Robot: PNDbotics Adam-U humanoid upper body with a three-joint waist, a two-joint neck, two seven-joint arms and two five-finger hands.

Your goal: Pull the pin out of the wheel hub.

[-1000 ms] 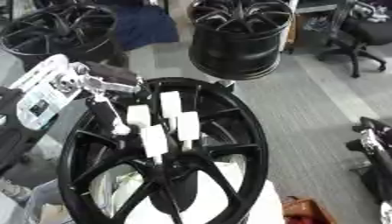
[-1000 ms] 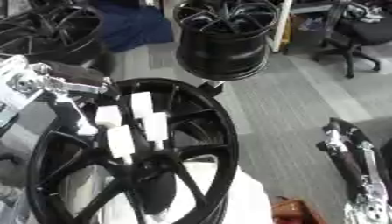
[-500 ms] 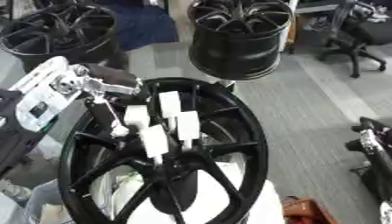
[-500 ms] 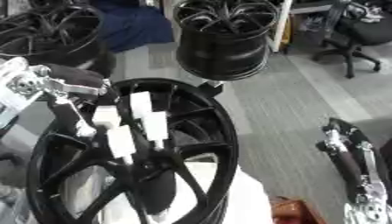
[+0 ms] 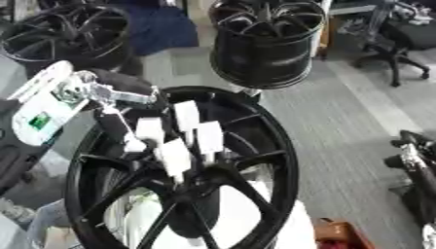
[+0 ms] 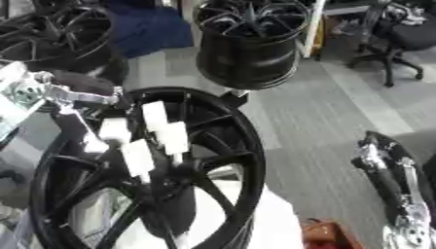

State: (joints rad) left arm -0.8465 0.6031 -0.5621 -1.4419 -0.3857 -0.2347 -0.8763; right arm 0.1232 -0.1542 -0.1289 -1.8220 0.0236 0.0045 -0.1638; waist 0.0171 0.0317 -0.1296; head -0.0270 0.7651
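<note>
**Left hand over the hub, fingers at a white block**

A black wheel (image 5: 255,160) lies flat in the foreground, its face turned toward the camera; its spokes meet at the hub (image 5: 191,182) low in the middle.

The left hand (image 5: 170,141) comes in from the upper left on a silver and white arm; its fingers (image 5: 208,136) are at the leftmost of four white blocks standing on the hub; whether they pinch it is hidden.

The right hand (image 6: 388,170) shows at the right edge, dark with silver parts, well apart from the wheel, over the grey floor (image 5: 340,116); whether its fingers are apart or together cannot be told.

Behind, a second wheel (image 5: 268,41) lies face up; a third wheel (image 5: 64,31) lies at upper left; an office chair (image 5: 405,39) stands at upper right.
</note>
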